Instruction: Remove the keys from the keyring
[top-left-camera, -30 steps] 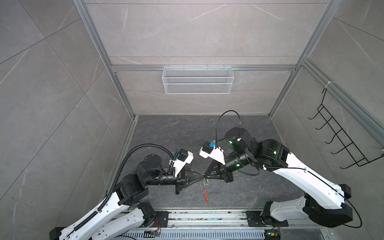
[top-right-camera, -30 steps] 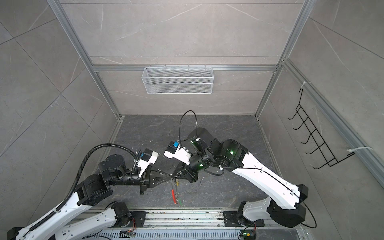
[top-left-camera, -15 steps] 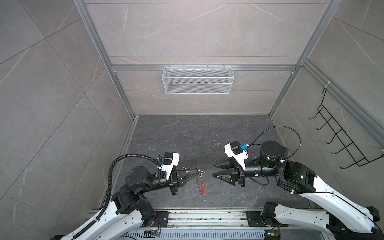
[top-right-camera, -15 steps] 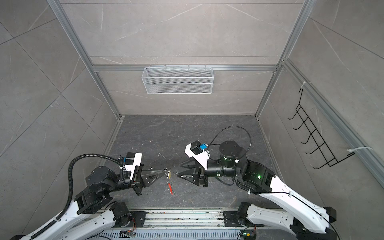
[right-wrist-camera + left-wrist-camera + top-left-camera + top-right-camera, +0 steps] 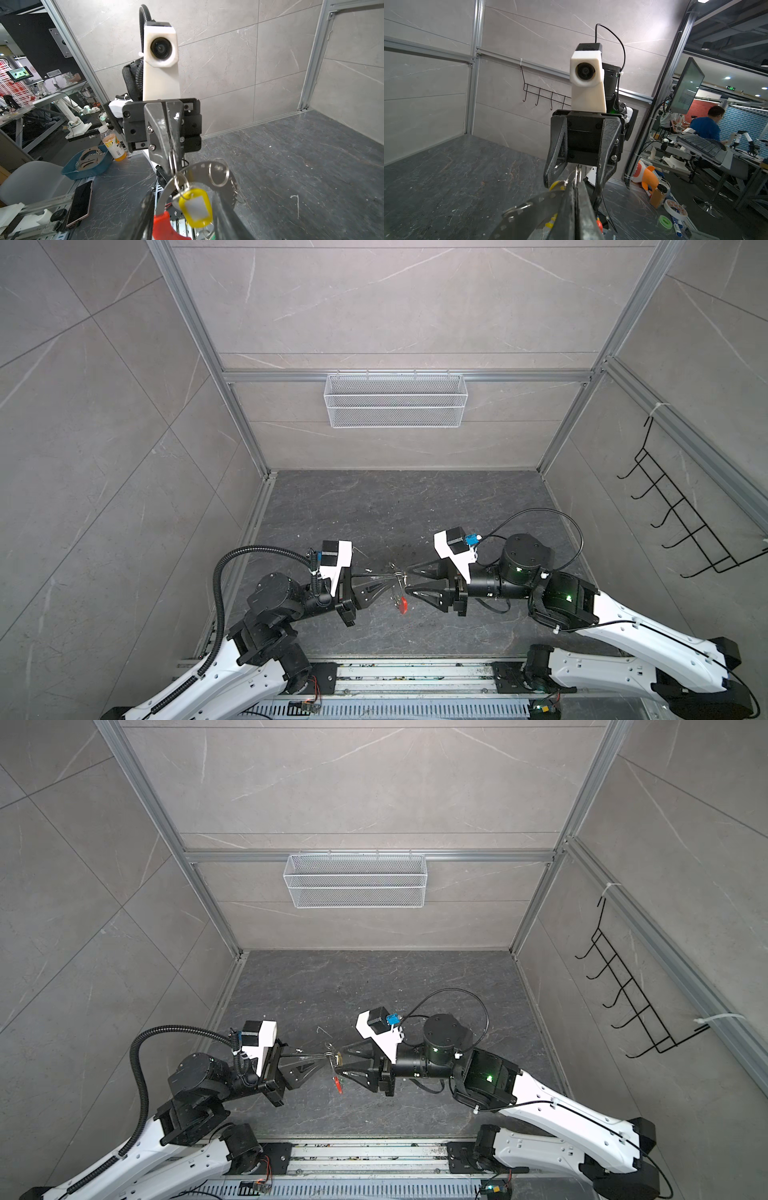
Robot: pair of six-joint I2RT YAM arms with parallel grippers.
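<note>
Where the keyring (image 5: 200,167) hangs: in mid-air over the front middle of the table (image 5: 374,510), between the tips of the left gripper (image 5: 392,576) and the right gripper (image 5: 409,582); the flat grey band arches at the top, with the red sleeve (image 5: 164,226) at its lowest part.
yellow tag (image 5: 195,207): dangles from a small ring near the top of the keyring, just above the red sleeve and between the right gripper's fingers; the metal behind it is too blurred to name.
split ring (image 5: 172,159): stands out edge-on from between the left gripper's fingertips.
loose ring (image 5: 218,174): lies against the band.
left gripper: jaws pressed fully together at the top of the keyring, carrying it; whether they pinch the band itself or only the split ring cannot be told.
right gripper: faces the left gripper tip to tip, jaws clearly parted, one finger on either side of the keyring and yellow tag; it grips nothing, and contact with the band is not discernible.
table: dark, stone-patterned, scuffed; a pale scrap (image 5: 320,1029) lies just behind the grippers.
basket (image 5: 395,406): white wire, hung on the back wall's rail.
hook rack (image 5: 688,507): black wire, on the right wall.
right wrist view, background: bottle (image 5: 113,145) of orange liquid, blue tray (image 5: 87,164), phone (image 5: 80,202).
</note>
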